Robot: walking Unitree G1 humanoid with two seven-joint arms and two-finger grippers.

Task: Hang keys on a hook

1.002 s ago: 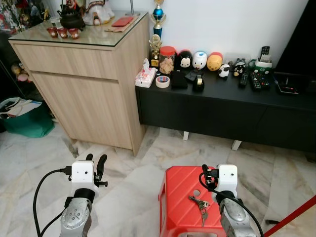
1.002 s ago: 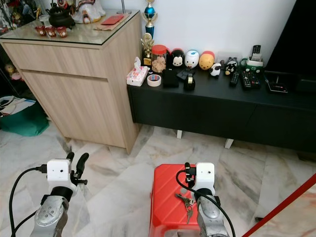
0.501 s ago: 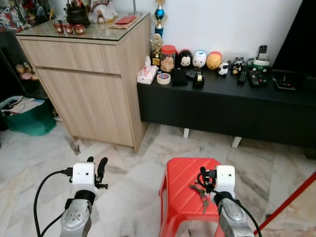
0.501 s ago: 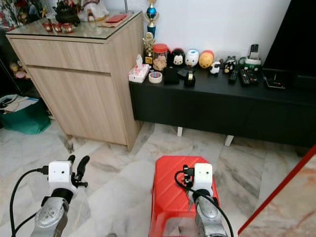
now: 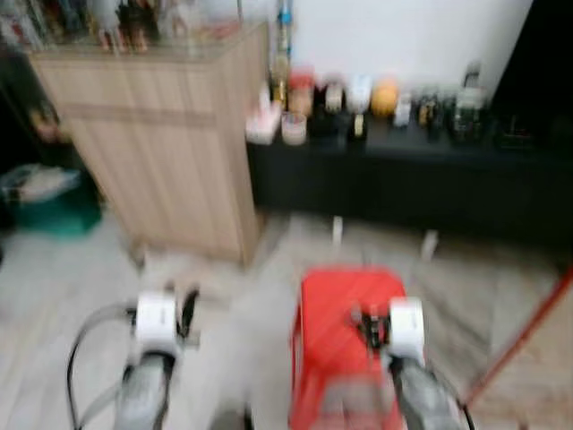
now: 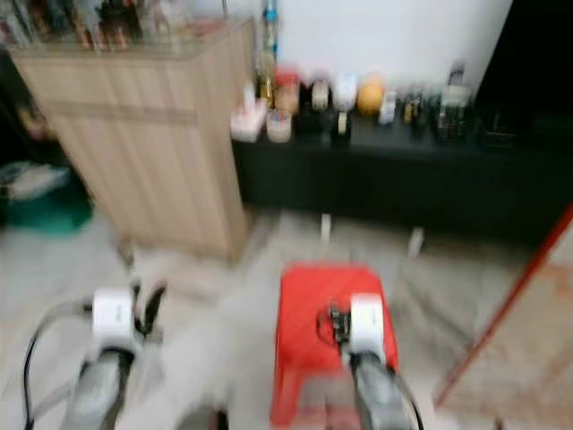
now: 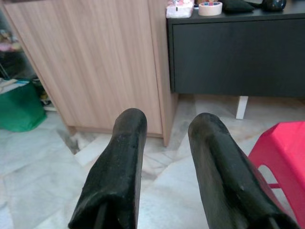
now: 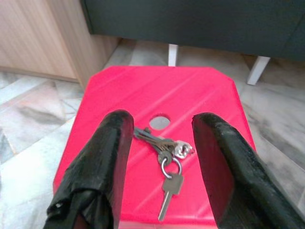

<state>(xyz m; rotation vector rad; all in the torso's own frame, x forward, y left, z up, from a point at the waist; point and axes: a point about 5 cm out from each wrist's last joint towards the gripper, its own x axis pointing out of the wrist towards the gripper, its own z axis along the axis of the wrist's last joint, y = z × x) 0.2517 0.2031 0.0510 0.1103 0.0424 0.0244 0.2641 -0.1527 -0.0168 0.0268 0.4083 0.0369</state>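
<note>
1. The bunch of keys (image 8: 164,155) lay on the top of a red plastic stool (image 8: 119,95), just beside the round hole (image 8: 159,123) in the middle of the seat. The keys were of grey metal, joined by a ring, with one key pointing away from the cluster toward the stool's near edge.
2. The stool's top was smooth and glossy, with faint diagonal ridges and clipped corners.
3. The right end effector (image 8: 164,157) hovered over the stool with its two black, matte, rounded fingers (image 8: 112,157) apart, the keys lying in the gap between them and not gripped.
4. The left end effector (image 7: 164,162) hung over the floor to the left of the stool, its fingers (image 7: 119,167) likewise apart and holding nothing.
5. The floor (image 8: 28,114) was polished marble tile, pale with grey veins.
6. Ahead stood a light wood-grain cabinet (image 7: 95,62), and to its right a low, matte black surface (image 7: 238,52) on short white legs (image 7: 241,107).
7. On the black surface, near the cabinet, sat a roll of tape (image 7: 210,8) and a tissue pack (image 7: 180,8); in the blurred head views a row of small colourful items ran along it, too smeared to name.
8. A green bag (image 7: 19,107) rested on the floor to the left of the cabinet.
9. A red bar (image 5: 528,327) slanted across the right edge of the head view.
</note>
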